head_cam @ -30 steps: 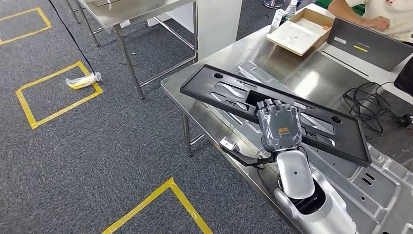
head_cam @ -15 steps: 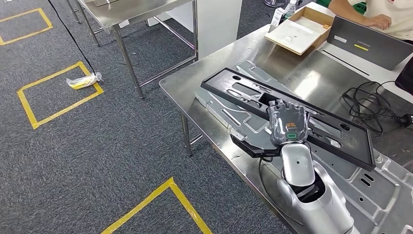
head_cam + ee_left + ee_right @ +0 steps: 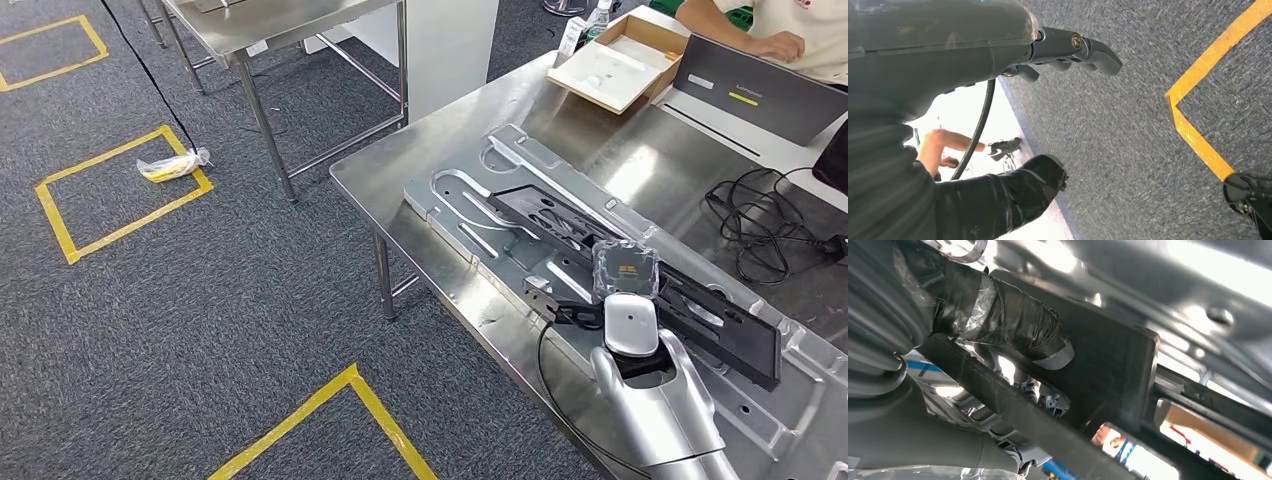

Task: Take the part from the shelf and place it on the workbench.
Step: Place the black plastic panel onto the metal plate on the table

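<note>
nearest in the head view, the silver right arm comes up from the lower edge and ends in the right hand [image 3: 625, 272], which grasps the black frame [image 3: 560, 222], the part to be placed. the right wrist view backs this up: a taped thumb [image 3: 1013, 325] lies across a flat black bar of the frame [image 3: 1108, 365] and darker fingers show through the opening behind it, so the hand is clenched on the part, not released.

the frame is long and narrow. its long axis runs on a slant from the near right, past the hand, up toward the far left. the hand holds it near its middle, so about as much of its length lies to the near right of the hand as to the far left. it sits over a silver metal panel [image 3: 450, 205] that lies flat on the counter [image 3: 365, 175] along much the same slant. whether the frame already rests on the panel or hangs just above it, i cannot tell.

the left hand [image 3: 1068, 50] hangs over grey carpet with a yellow tape line [image 3: 1193, 135], fingers curled in and holding nothing; the right hand is plainly the one at the part.

farther back on the counter lie a tangle of black cable [image 3: 750, 215] and an open cardboard box [image 3: 615, 60], with a person's arm [image 3: 745, 30] beyond it.
</note>
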You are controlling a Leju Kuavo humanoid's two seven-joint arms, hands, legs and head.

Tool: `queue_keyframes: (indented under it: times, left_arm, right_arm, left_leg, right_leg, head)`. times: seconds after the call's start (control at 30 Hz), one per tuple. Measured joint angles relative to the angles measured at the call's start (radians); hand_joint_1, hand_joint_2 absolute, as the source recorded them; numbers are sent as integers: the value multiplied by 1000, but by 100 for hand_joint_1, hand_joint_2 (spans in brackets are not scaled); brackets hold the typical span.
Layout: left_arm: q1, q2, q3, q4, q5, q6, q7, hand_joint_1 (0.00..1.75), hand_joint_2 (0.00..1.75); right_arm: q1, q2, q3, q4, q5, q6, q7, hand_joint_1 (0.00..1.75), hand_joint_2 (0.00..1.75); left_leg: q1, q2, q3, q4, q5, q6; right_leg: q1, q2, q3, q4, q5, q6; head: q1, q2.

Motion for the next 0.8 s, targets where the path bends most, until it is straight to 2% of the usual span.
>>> queue_keyframes:
  times: [0.07, 0.13, 0.27, 0.6, 0.67, 0.8]
  left_arm:
    - [-1, 0, 2, 0, 0, -7, 1, 0, 175]
    - [-1, 2, 2, 1, -2, -21, 2, 0, 175]
    - [-2, 5, 2, 4, -2, -32, 2, 0, 0]
    - [-1, 6, 14, 5, 10, -30, 3, 0, 0]
    - [-1, 6, 19, 6, 16, -31, 4, 0, 0]
    - [-1, 5, 28, 6, 27, -30, 9, 0, 0]
  right_arm:
    - [0, 4, -8, 15, 0, 2, -1, 0, 0]
    - [-2, 8, -12, 31, 0, 1, -5, 0, 0]
    - [-10, 17, -18, 61, 0, -23, -25, 0, 0]
    - [-11, 52, -37, 61, 0, -85, -74, 0, 0]
    - [-7, 69, -48, 40, 0, -108, -118, 0, 0]
    - [6, 133, -84, -56, -3, -155, -275, 0, 0]
  left_leg:
    - [0, 0, 0, 0, 0, 0]
    - [0, 0, 0, 0, 0, 0]
    - [0, 0, 1, 0, 0, 0]
    - [0, 0, 1, 0, 0, 0]
    - [0, 0, 1, 0, 0, 0]
    - [0, 0, 1, 0, 0, 0]
  right_leg:
    - [0, 0, 0, 0, 0, 0]
    - [0, 0, 0, 0, 0, 0]
    - [0, 0, 0, 0, 0, 0]
    - [0, 0, 1, 0, 0, 0]
    - [0, 0, 1, 0, 0, 0]
    - [0, 0, 1, 0, 0, 0]
  head:
    - [0, 0]
    - [0, 0]
    - [0, 0]
    - [0, 0]
    - [0, 0]
    - [0, 0]
